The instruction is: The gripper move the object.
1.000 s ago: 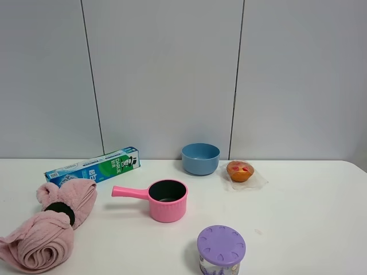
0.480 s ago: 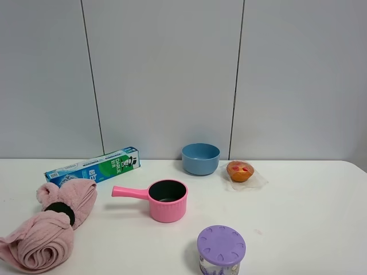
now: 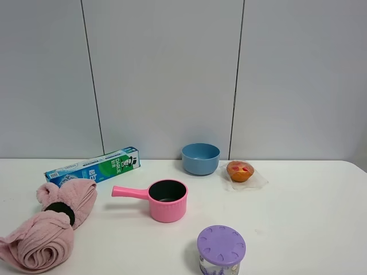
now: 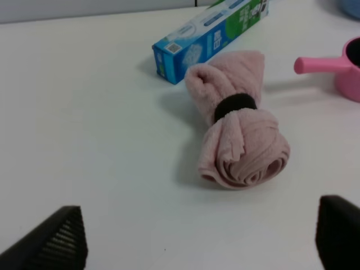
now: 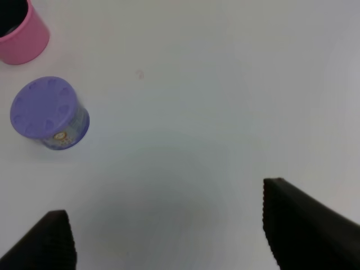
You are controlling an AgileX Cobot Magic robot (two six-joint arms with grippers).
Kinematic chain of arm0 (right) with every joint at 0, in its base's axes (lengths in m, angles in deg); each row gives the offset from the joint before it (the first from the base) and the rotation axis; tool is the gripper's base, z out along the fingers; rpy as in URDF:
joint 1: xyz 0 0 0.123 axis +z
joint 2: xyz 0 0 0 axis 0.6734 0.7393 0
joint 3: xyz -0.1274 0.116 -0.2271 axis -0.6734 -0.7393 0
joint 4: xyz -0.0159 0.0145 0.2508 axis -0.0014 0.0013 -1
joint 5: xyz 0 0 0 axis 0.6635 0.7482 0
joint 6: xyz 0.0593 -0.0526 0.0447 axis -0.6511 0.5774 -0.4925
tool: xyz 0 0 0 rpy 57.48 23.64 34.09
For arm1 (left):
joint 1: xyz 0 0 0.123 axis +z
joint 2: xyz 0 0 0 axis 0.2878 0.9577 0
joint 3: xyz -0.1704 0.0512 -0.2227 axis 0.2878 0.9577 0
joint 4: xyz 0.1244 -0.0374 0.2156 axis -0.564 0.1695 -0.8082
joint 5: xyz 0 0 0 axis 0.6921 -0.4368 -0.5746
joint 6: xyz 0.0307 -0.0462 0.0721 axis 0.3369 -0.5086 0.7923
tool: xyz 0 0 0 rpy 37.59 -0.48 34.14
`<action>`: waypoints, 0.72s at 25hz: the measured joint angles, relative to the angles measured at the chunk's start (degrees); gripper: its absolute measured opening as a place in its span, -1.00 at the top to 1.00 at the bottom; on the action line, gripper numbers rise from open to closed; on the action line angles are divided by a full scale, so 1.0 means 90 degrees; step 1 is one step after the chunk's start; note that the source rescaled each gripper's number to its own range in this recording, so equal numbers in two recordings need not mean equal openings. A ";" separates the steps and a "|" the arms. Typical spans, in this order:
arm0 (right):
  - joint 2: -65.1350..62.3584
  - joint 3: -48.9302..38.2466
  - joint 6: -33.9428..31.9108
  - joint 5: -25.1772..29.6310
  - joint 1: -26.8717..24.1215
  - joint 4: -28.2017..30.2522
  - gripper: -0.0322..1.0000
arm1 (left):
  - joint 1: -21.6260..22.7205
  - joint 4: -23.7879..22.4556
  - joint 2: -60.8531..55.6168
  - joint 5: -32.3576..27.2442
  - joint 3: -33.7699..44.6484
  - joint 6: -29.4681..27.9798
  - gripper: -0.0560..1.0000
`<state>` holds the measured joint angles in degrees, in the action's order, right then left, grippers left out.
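Note:
The object, a fluffy pink rolled towel [image 3: 49, 226] cinched by a black band [image 3: 60, 211], lies at the table's front left. In the left wrist view the towel [image 4: 242, 143] lies ahead of my left gripper [image 4: 197, 247], well apart from it. That gripper's two dark fingertips [image 4: 56, 242] stand wide apart at the frame's lower corners, open and empty. My right gripper [image 5: 180, 242] is also open and empty, above bare table. Neither gripper shows in the exterior view.
A green and blue toothpaste box [image 3: 93, 165] lies just behind the towel. A pink saucepan [image 3: 166, 200] stands mid-table, a blue bowl [image 3: 200, 158] and a muffin [image 3: 239, 171] behind it. A purple-lidded jar [image 3: 221, 247] stands at the front, also in the right wrist view [image 5: 49, 112].

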<state>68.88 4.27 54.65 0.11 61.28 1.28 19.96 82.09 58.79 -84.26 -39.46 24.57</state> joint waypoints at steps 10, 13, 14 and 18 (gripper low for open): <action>-0.0841 0.0000 -0.0413 0.0048 -0.1114 0.0612 -0.04 | 0.0000 0.0000 0.0000 0.0000 0.0000 0.0000 -1.00; -0.0935 0.0000 -0.0455 0.0064 -0.1945 0.0647 -0.04 | 0.0000 0.0000 0.0000 0.0000 0.0000 0.0000 -1.00; -0.0935 0.0000 -0.0457 0.0064 -0.2197 0.0647 -0.04 | 0.0000 0.0000 0.0000 0.0000 0.0000 0.0000 -1.00; -0.0935 0.0000 -0.0462 0.0064 -0.2713 0.0647 -0.04 | 0.0000 0.0000 0.0000 0.0000 0.0000 0.0000 -1.00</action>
<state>60.46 4.27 50.49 0.68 36.87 7.10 19.96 82.09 58.79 -84.26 -39.46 24.57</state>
